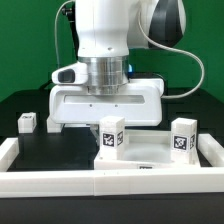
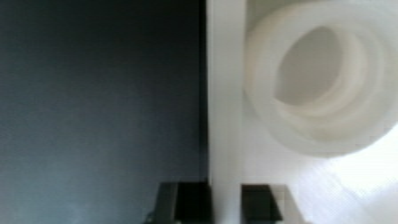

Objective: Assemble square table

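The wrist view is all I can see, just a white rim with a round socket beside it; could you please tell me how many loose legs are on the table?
Observer: Two loose ones show in the exterior view; the first leg stands alone at that view's far left.
Operator: Thank you; where are the other two?
Observer: The middle leg stands on the square top's near left corner, the right leg toward the exterior view's right.
Operator: Is a fourth anywhere?
Observer: Yes, partly hidden under the gripper's left side; the arm stands over the square top and hides what lies behind.
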`<state>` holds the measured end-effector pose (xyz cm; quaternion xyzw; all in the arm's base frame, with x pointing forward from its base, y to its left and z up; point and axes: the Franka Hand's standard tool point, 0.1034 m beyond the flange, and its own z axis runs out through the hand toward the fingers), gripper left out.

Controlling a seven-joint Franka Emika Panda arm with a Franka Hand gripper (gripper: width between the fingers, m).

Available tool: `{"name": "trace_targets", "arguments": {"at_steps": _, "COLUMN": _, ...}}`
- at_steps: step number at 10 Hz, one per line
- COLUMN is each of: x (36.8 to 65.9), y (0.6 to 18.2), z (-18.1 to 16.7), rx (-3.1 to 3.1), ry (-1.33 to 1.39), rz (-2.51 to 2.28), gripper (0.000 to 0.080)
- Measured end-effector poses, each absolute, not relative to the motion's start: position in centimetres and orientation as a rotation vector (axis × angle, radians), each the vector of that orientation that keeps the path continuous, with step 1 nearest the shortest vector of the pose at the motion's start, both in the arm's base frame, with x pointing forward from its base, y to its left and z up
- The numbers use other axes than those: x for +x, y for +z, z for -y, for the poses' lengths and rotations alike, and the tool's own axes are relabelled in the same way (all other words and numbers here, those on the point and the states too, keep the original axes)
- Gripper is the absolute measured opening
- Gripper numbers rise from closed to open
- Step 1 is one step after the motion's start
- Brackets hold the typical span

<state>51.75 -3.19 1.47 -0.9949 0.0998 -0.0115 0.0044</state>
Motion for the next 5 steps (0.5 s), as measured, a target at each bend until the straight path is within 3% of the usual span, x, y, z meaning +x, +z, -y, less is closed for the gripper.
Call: {"name": "trace_targets", "arguments": {"at_steps": 5, "x": 51.76, "y": 1.48, "z": 3.23, "rx": -3.119, "ry": -0.037, "rz": -0.293, "gripper": 0.0058}}
